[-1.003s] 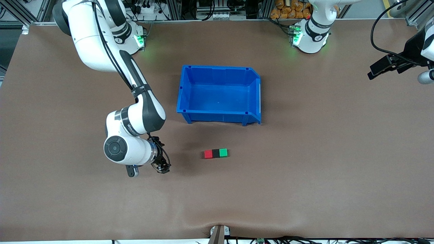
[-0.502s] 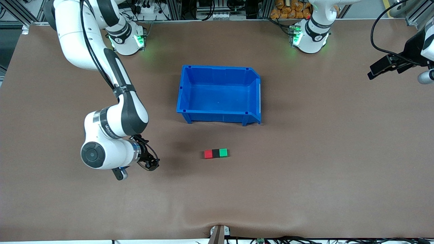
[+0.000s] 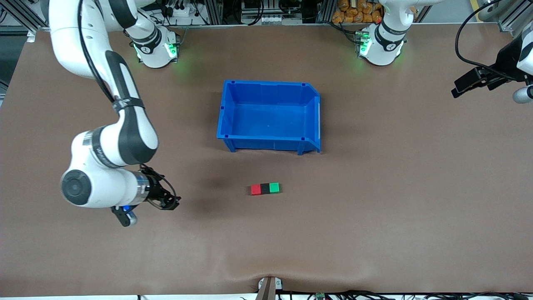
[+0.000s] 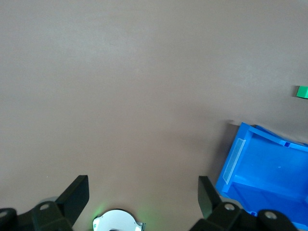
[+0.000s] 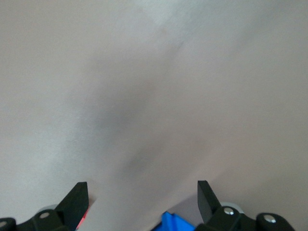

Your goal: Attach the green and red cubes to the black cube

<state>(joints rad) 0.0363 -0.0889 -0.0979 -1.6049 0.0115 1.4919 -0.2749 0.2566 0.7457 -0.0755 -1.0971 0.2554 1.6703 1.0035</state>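
Observation:
The red cube (image 3: 255,190), the black cube (image 3: 265,189) and the green cube (image 3: 274,188) lie in one touching row on the table, black in the middle, nearer the front camera than the blue bin (image 3: 268,84). My right gripper (image 3: 168,203) hangs open and empty over bare table, well off the row toward the right arm's end. In the right wrist view its gripper (image 5: 142,191) frames bare table, with a red sliver (image 5: 85,214) by one finger. My left gripper (image 3: 474,81) waits open over the left arm's end of the table. The left wrist view shows that gripper (image 4: 143,186) empty and the green cube (image 4: 302,91) at the picture's edge.
The blue bin, also in the left wrist view (image 4: 269,166), stands empty mid-table between the arm bases and the cubes. The left arm's base (image 3: 381,43) and the right arm's base (image 3: 156,50) sit at the table's edge farthest from the front camera.
My right arm has swung away from the cube row toward its own end of the table, gripper open throughout. The cubes and the left arm have not moved.

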